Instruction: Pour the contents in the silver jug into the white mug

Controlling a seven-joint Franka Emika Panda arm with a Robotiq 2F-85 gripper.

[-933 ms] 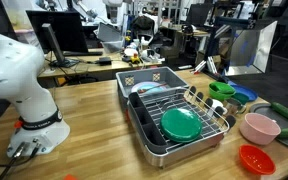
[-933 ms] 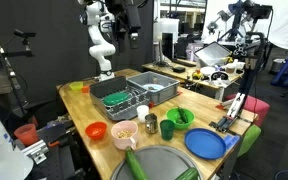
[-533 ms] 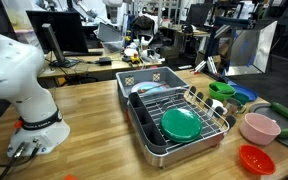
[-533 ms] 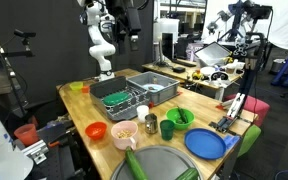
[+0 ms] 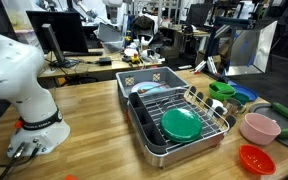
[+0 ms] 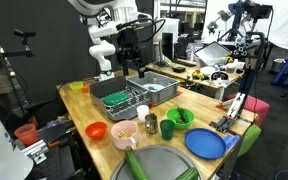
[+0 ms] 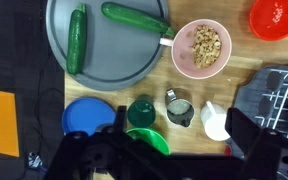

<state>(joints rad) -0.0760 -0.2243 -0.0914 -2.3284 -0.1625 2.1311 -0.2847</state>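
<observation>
Wooden worktop (image 7: 259,60), inspector: counts and materials, please?

Inspector: 1 small silver metal jug (image 7: 179,108), upright, just beside 1 white glossy mug (image 7: 216,122). The pair stands between 1 dark green round cup (image 7: 141,110) and 1 wire dish rack beside a grey tub (image 7: 279,95). 1 round grey tray (image 7: 109,55) carries 2 long green cucumbers (image 7: 77,40). Touching its rim is 1 pink bowl (image 7: 202,48) of tan crumbly pieces. Also 1 red bowl (image 7: 279,15), 1 blue round plate (image 7: 89,118) and 1 green bowl (image 7: 154,140).

Auditor: And the pincer? Any lettering?

Inspector: 1 black 2-finger gripper (image 7: 179,150) on the white jointed arm (image 6: 104,50), fingers spread wide, pinching nothing. In the wrist view the jug and mug show between the fingers, untouched. Lettering is too small to read.
</observation>
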